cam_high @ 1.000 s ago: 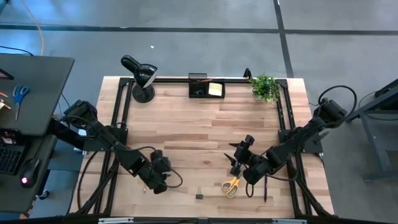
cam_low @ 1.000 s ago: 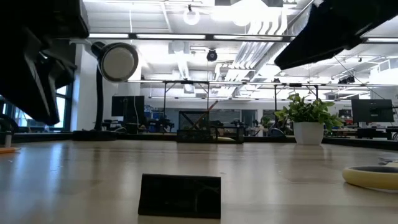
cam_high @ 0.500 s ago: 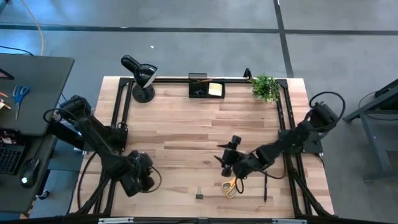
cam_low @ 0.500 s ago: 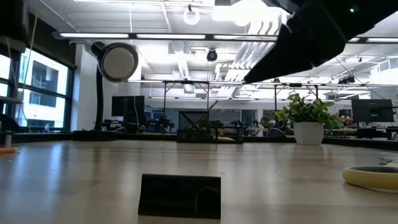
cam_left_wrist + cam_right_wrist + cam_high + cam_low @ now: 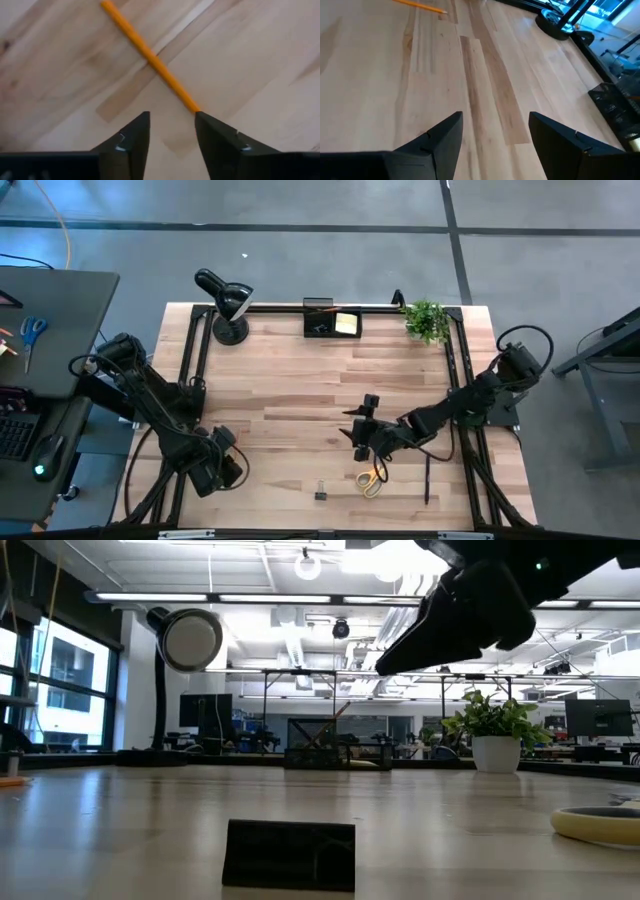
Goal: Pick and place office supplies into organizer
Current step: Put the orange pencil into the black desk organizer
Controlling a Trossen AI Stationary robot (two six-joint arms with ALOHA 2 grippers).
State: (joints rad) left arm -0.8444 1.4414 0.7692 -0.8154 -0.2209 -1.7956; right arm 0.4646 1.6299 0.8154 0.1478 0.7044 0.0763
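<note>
The black organizer (image 5: 325, 323) stands at the table's far edge with a yellow sticky-note pad (image 5: 347, 323) in it. The yellow-handled scissors (image 5: 372, 480), a black binder clip (image 5: 321, 493) and a black pen (image 5: 427, 480) lie near the front edge. An orange pencil (image 5: 150, 55) lies flat on the wood just ahead of my left gripper (image 5: 172, 125), which is open above it at the front left (image 5: 222, 470). My right gripper (image 5: 354, 430) is open and empty over the table's middle, above and beyond the scissors. It also shows in the right wrist view (image 5: 495, 130).
A black desk lamp (image 5: 228, 305) stands at the far left corner and a potted plant (image 5: 427, 320) at the far right. Bare wood lies between the grippers and the organizer. A dark side desk with blue-handled scissors (image 5: 32, 330) stands off the table's left.
My left gripper has drawn back toward the table's left edge, along the front. My right gripper has gone toward the table's left, from beside the scissors to over the middle of the table. The things on the table have not moved.
</note>
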